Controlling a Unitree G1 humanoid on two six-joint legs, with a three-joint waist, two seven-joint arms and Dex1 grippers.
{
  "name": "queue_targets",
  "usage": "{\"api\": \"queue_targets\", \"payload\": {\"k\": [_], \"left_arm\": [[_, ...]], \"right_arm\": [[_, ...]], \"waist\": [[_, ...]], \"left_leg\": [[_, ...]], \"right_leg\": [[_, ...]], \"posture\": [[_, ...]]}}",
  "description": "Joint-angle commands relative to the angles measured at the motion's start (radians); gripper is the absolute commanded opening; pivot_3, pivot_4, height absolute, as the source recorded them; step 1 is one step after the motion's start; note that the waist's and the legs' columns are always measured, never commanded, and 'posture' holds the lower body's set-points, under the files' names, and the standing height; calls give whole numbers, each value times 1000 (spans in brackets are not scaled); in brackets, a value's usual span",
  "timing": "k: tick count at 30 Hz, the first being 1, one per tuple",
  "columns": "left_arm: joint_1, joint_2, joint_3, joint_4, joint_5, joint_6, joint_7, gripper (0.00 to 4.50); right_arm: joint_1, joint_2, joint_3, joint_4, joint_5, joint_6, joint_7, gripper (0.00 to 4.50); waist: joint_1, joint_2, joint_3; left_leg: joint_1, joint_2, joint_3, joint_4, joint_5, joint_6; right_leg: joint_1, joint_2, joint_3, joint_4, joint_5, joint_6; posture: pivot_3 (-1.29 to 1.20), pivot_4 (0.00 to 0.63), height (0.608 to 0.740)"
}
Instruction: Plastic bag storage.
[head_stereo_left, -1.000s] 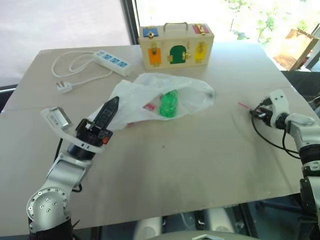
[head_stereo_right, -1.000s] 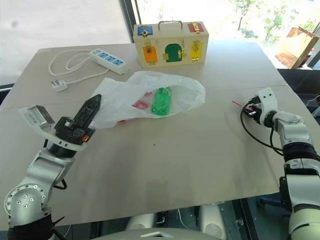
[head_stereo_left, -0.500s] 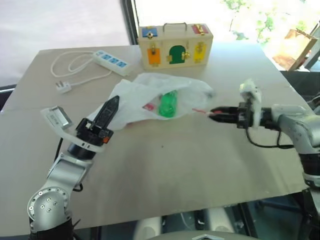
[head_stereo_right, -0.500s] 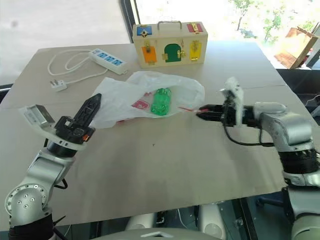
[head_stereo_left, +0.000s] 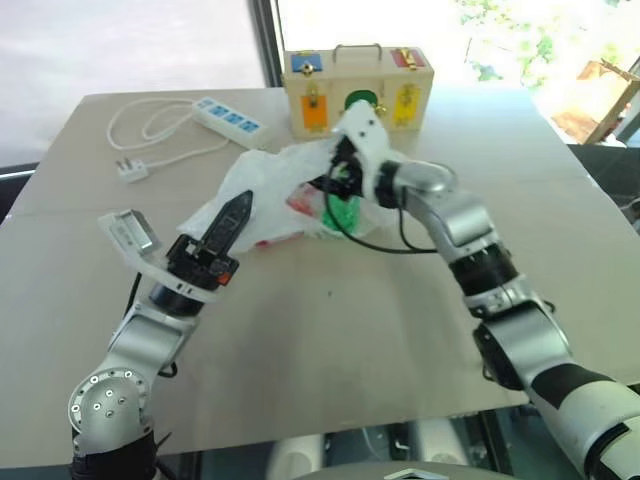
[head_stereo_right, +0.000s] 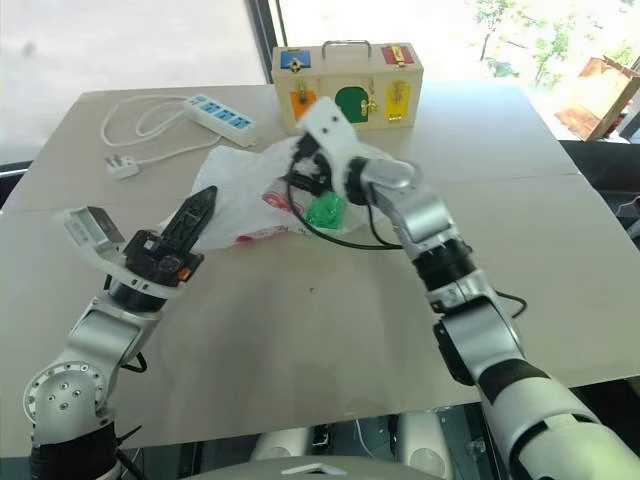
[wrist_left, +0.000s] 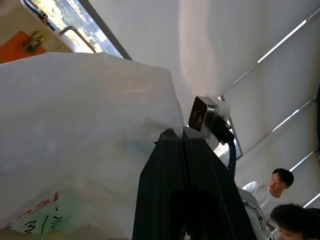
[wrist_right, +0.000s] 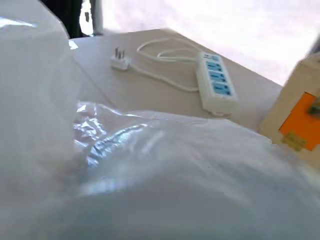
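Bright windows stand behind a wide tan table (head_stereo_left: 330, 340), which carries several objects. Near the table's middle, toward its far side, the plastic bag (head_stereo_left: 262, 200) lies crumpled in a loose whitish heap; a red patch (head_stereo_right: 272, 198) shows through its film, and a green bottle (head_stereo_right: 324, 212) shows at the side of the heap nearer the right arm. Behind the bag, at the far edge, stands a pale wooden box (head_stereo_left: 358, 88) with a wire handle on top and orange, green and yellow doors on its front. Left of the box, a white power strip (head_stereo_left: 227, 115) lies with its cord looped and its plug (head_stereo_left: 130, 171) resting apart on the table. The right arm reaches across from the right, and the right gripper (head_stereo_left: 328, 183) sits at the bag's top, over the bottle; the frames do not show whether its fingers are spread or closed, nor whether they touch the film. The right wrist view looks across crinkled film toward the strip and plug. The left gripper (head_stereo_left: 228, 222) hangs at the bag's near left edge, its fingers pressed together and pointing up toward the heap, holding the bag's edge at their tips. Two people (wrist_left: 272, 197) show in the left wrist view's corner.
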Motion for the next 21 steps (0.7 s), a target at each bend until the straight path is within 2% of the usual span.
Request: {"api": "queue_targets", "payload": {"k": [1, 4, 9, 11, 14, 18, 21], "left_arm": [[11, -10, 10, -31, 4, -17, -9, 0], [9, -18, 5, -30, 9, -20, -7, 0], [-7, -7, 6, -16, 9, -14, -13, 0], [-12, -1, 10, -9, 7, -10, -16, 0], [-16, 4, 11, -4, 7, -8, -20, 0], [-24, 9, 13, 3, 8, -6, -22, 0], [-25, 10, 14, 7, 9, -4, -23, 0]], "right_arm": [[90, -117, -4, -174, 78, 115, 159, 4426], [182, -244, -15, -309, 134, 211, 259, 4426], [253, -354, -51, -404, 184, 287, 302, 4426], [264, -391, -77, -385, 156, 272, 274, 4426], [237, -408, -113, -262, 73, 204, 174, 4426], [159, -370, -143, -88, -11, 122, 34, 4426], [127, -331, -141, -33, -20, 92, 26, 4426]], "waist": [[0, 0, 0], [3, 1, 1], [-20, 1, 1], [-20, 1, 1], [-19, 1, 1], [-21, 1, 1], [-23, 1, 1]], "left_leg": [[1, -1, 1, 0, 0, 0], [1, -1, -1, 0, 0, 0], [3, 1, 0, 0, -2, 4], [3, 1, 0, 0, -2, 4], [2, 0, 0, 0, -2, 4], [2, 0, 2, 1, -2, 4], [3, 1, 2, 1, 0, 1]], "right_leg": [[0, 0, 0, 1, 0, 0], [0, 0, -1, 1, 0, 0], [0, 3, 1, 2, 0, 0], [0, 4, 1, 2, 0, -1], [0, 3, 2, 2, 0, 0], [0, 3, 3, 1, -1, -1], [0, 5, 3, 2, 0, 0]], "posture": [[0, 150, 740], [0, 150, 740], [0, 150, 740], [0, 150, 740], [0, 150, 740], [0, 150, 740], [0, 150, 740]]}}
